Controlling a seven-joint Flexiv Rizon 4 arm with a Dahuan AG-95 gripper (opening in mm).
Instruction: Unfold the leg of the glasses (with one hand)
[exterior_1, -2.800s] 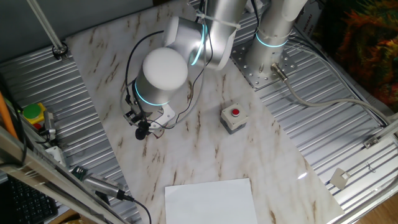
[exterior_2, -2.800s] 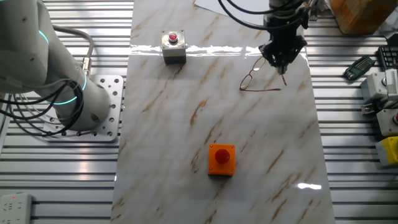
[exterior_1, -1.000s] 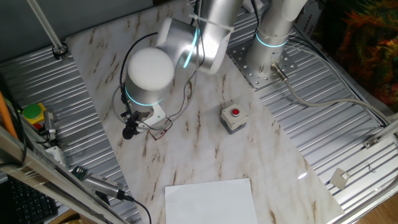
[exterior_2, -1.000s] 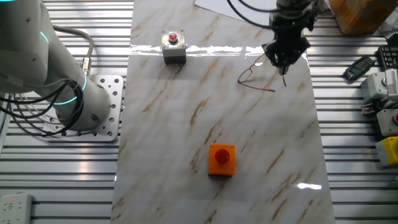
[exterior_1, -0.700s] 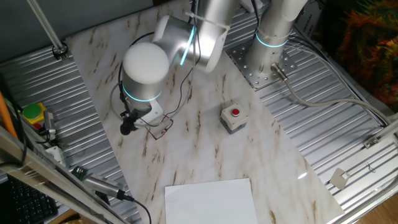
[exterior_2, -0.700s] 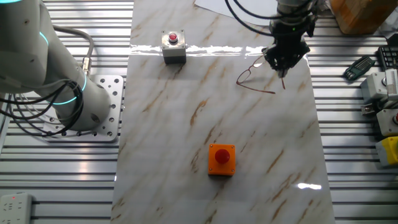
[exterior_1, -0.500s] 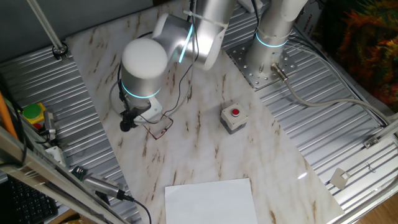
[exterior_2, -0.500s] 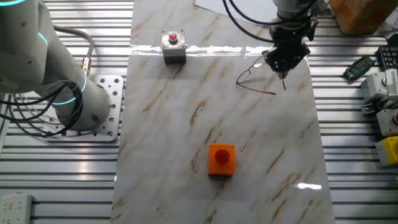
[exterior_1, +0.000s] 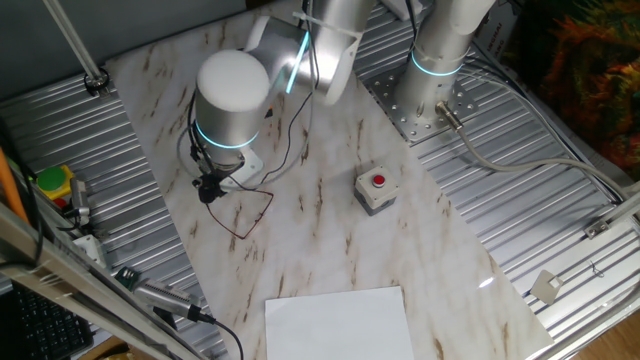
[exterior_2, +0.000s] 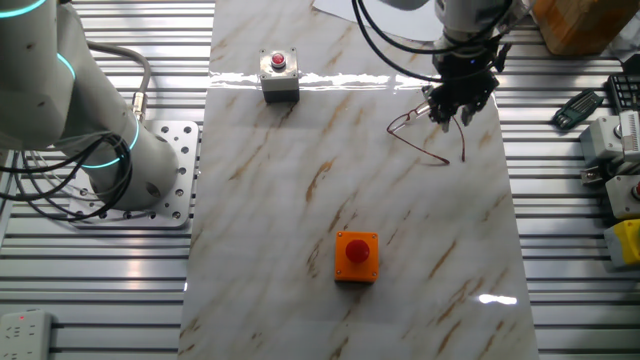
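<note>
My fingers (exterior_2: 447, 118) seem pinched on the glasses (exterior_2: 425, 138) near the marble table (exterior_2: 300, 220) edge; the thin frame trails below them, one leg swung outward.

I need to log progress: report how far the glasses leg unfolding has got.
Done: the claw is down at the glasses on the marble table, and two thin legs appear splayed out from the frame. In hand: the claw sits at the frame end; its grip is too small to confirm. Left: finishing the swing if incomplete, then letting go.
</note>
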